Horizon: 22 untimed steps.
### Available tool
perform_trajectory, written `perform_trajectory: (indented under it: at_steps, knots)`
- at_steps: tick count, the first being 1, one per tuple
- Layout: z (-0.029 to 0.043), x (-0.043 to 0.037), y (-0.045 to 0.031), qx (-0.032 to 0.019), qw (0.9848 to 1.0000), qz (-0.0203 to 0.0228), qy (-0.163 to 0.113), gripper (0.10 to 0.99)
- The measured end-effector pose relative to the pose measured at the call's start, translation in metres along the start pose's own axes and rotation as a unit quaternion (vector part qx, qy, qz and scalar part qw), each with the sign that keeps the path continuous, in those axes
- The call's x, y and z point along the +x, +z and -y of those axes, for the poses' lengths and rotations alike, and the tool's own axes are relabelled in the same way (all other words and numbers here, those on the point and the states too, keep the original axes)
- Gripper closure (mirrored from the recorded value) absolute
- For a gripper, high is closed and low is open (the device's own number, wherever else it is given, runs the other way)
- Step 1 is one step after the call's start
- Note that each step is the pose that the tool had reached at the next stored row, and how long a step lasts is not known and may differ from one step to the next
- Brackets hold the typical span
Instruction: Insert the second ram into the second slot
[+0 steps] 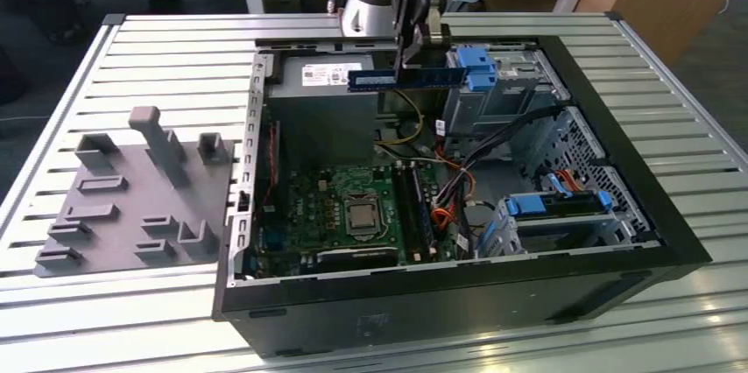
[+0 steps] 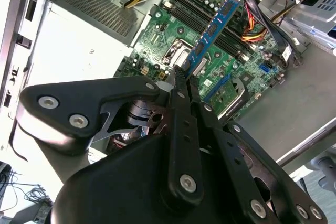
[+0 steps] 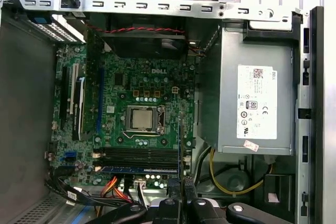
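Note:
My gripper [image 1: 412, 56] hangs over the back of the open computer case [image 1: 608, 119], shut on the second ram [image 1: 402, 78], a thin blue stick held level above the case. In the second wrist view the ram [image 2: 214, 29] runs out from the closed fingertips [image 2: 177, 83] across the green motherboard [image 2: 157, 35]. The first wrist view shows it edge-on as a thin blue line [image 3: 179, 150] above my gripper [image 3: 181, 199]. Long black memory slots [image 3: 139, 155] lie beside the processor socket [image 3: 143, 118], and a blue stick [image 3: 139, 170] sits in the outermost one. Down on the board the slots [image 1: 416, 207] are well below the ram.
A grey power supply [image 3: 252, 103] fills one corner of the case. Blue drive brackets [image 1: 477, 66] [image 1: 561, 205] and bundles of cables [image 1: 450, 189] crowd the exterior view's right. A grey fixture plate [image 1: 129, 207] with posts lies on the slatted table at the exterior view's left.

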State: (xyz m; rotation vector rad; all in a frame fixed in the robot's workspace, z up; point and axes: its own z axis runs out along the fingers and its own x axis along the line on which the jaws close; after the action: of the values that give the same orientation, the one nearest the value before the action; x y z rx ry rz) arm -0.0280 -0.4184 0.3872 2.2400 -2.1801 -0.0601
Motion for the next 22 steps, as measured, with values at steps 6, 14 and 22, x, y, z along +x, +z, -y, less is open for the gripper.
perform_trajectory:
  at_steps: [6, 14, 22]
  knots:
    - [-0.0001, 0.0037, 0.0, 0.0, 1.0, 0.0, 0.0, 0.949]
    - [-0.0002, 0.0079, -0.0001, 0.0, 1.0, 0.0, 0.0, 0.949]
    - [-0.0003, 0.0115, -0.0002, 0.0, 1.0, 0.0, 0.0, 0.949]
